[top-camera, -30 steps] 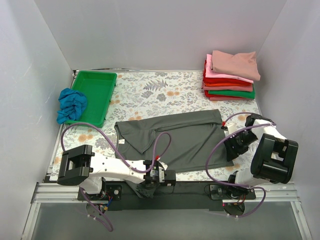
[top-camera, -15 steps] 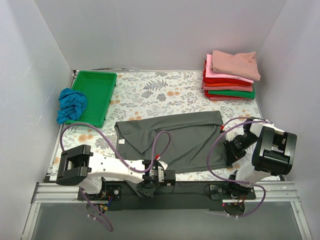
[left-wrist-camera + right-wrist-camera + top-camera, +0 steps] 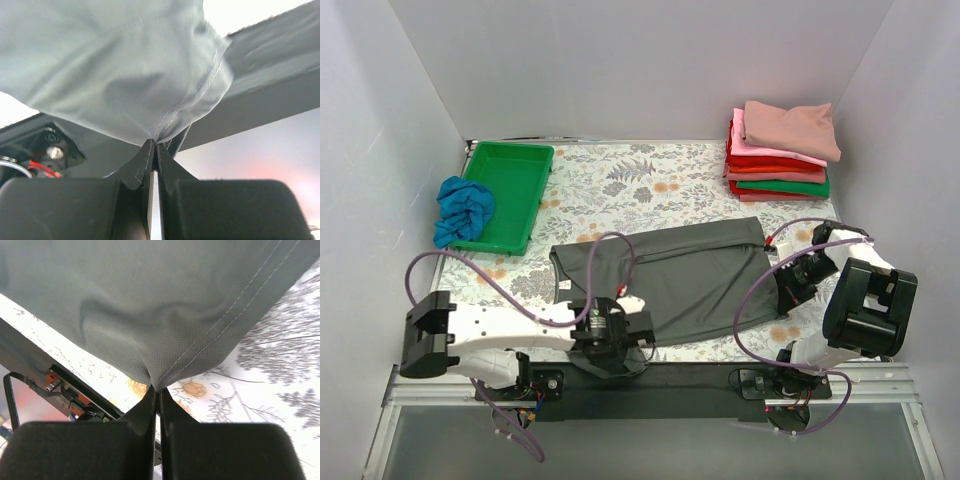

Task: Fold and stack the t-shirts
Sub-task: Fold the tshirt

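A dark charcoal grey t-shirt lies spread across the middle of the floral table. My left gripper is at its near left hem, shut on a pinch of the grey cloth, which drapes up from the closed tips of the left gripper. My right gripper is at the shirt's near right corner. In the right wrist view the right gripper is shut on the stitched corner of the grey shirt. A stack of folded t-shirts, dusty rose on top, sits at the back right. A crumpled bright blue t-shirt lies at the left.
A rigid green plastic tray stands at the back left beside the blue shirt. White walls close in the table on three sides. Purple cables loop from both arms over the near part of the table. The black mounting rail runs along the near edge.
The right gripper has shut on the shirt's near right corner. The left arm's elbow has swung left, and its gripper has carried the pinched hem up and slightly back.
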Controlling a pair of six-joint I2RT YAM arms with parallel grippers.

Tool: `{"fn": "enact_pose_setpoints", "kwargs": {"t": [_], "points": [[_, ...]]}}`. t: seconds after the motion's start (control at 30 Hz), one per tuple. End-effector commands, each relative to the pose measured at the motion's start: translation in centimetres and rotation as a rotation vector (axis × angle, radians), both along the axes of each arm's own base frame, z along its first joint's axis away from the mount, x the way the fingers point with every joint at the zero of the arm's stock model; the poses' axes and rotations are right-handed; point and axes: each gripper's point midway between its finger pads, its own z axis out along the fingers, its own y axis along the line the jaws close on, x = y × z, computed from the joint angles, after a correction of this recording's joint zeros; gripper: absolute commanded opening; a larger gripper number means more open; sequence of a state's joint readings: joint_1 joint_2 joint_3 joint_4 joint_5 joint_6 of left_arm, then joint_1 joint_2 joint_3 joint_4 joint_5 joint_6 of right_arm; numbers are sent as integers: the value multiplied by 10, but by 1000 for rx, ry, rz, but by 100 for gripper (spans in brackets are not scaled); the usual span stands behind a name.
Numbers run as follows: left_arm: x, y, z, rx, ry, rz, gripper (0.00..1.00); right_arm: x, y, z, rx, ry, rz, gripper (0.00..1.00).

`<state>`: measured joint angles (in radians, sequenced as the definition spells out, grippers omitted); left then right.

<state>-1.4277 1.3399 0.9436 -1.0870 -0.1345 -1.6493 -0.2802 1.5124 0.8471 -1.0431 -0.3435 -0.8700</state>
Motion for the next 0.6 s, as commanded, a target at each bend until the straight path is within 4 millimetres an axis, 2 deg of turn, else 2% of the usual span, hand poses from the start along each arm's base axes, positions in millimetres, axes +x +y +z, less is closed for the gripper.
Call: {"fn": "enact_pose_setpoints", "kwargs": {"t": [0.0, 0.07, 0.3, 0.57], "points": [[34, -12, 29, -147, -72, 72, 0, 14, 5, 18, 39, -43, -1, 1], [44, -13, 40, -201, -87, 78, 0, 17, 7, 21, 55, -41, -7, 1], [76, -3, 54, -254, -139, 161, 0, 34, 12, 29, 104, -51, -38, 1], [134, 23, 97, -341, -356, 371, 0, 59, 12, 31, 137, -52, -69, 1]]}}
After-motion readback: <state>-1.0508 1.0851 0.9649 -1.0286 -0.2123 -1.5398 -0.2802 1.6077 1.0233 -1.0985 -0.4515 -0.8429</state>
